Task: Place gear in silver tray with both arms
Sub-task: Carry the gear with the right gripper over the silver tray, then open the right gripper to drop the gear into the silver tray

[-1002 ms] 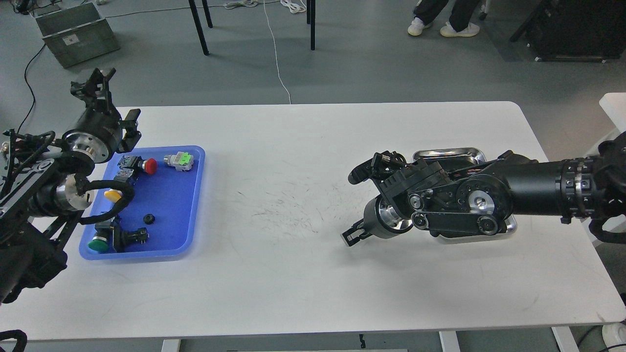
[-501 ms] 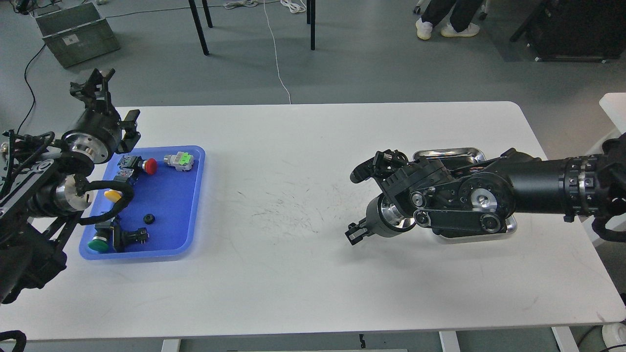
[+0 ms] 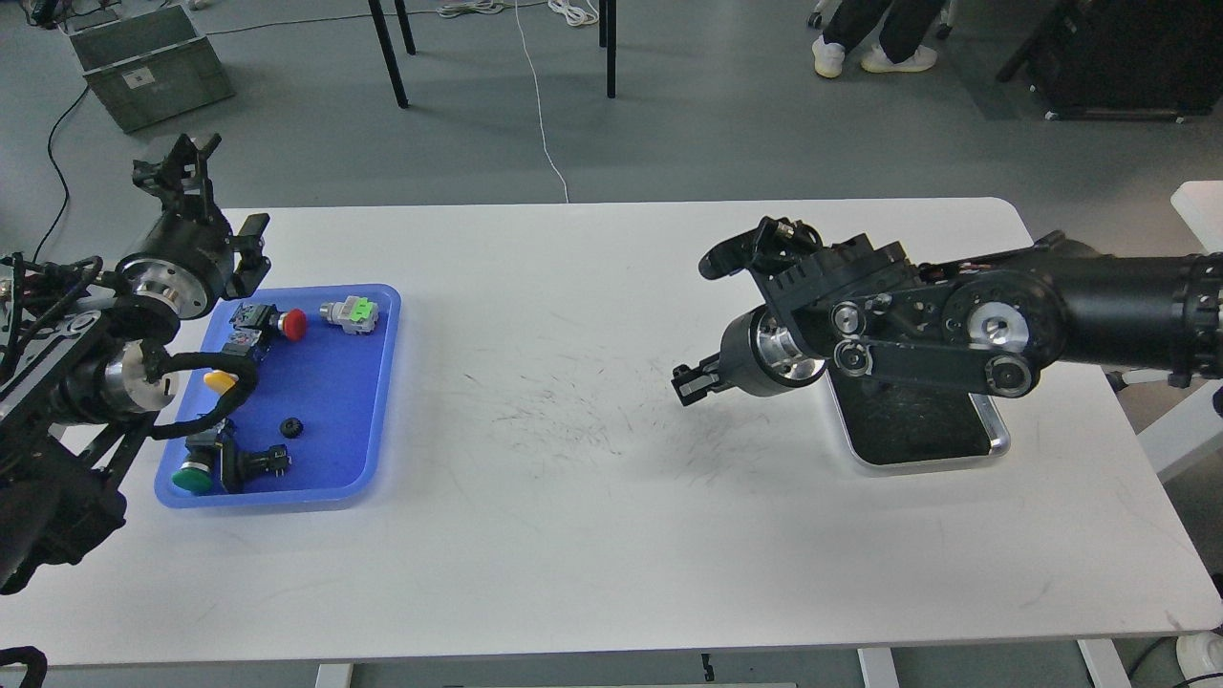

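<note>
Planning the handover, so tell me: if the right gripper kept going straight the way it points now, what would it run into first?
The right gripper points mostly down and slightly left, so it would likely meet the bare white table first, well short of the blue tray. Its height above the table is hard to judge.

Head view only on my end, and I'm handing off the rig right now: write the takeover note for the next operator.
Left gripper: raised past the far left corner of the blue tray, holding nothing that shows; fingers too dark to judge.
Right gripper: above bare table left of the silver tray, seen from the side, fingers closed.
Gear: small black part lying in the blue tray among the push buttons.
Silver tray: the visible part shows no gear; the right arm covers its far end.
Done: no transfer visible.
Left: pick the gear, carry it across, set it in the silver tray.
</note>
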Robot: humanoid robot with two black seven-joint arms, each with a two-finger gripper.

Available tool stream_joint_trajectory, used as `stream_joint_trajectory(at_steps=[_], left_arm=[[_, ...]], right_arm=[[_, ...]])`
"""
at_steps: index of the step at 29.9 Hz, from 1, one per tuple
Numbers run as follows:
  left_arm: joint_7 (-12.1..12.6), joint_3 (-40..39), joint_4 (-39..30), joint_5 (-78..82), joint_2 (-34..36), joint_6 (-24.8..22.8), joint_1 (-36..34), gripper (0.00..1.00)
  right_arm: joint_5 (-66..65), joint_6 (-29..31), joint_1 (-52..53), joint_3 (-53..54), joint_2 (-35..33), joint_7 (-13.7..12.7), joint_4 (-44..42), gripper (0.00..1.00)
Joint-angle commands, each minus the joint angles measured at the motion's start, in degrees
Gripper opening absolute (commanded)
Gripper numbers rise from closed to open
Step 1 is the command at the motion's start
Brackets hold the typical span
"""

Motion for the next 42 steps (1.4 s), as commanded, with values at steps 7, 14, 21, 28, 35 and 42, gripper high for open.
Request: stream_joint_trajectory(at_steps=[7, 14, 21, 28, 35, 42], left_arm=[[0.0, 0.0, 0.0, 0.18, -0.76, 0.09, -0.07, 0.98], [0.0, 0.0, -0.09, 1.68, -1.73, 0.79, -0.16, 0.98], [0.0, 0.7, -0.09, 1.59, -1.82, 0.97, -0.24, 0.98], [0.0, 0.7, -0.09, 1.59, -1.82, 0.97, -0.24, 0.98], [0.0, 0.79, -0.09, 1.59, -1.73, 0.88, -0.24, 0.98], [0.0, 0.79, -0.09, 1.59, -1.73, 0.97, -0.16, 0.98]], right_arm=[[-10.39, 1.5, -4.08, 0.03, -17.91, 4.39, -0.41, 0.02], [-18.07, -3.49, -14.55, 0.47, -16.26, 7.3, -13.33, 0.02], [-18.16, -7.11, -19.22, 0.2, -5.71, 7.21, -24.58, 0.02], [-18.24, -7.2, -19.57, -1.72, -0.87, 7.21, -28.55, 0.03], [-18.24, -7.2, -19.57, -3.4, -0.86, 7.47, -28.99, 0.05], [-17.81, -8.51, -18.69, -1.82, -3.32, 7.56, -28.2, 0.87]])
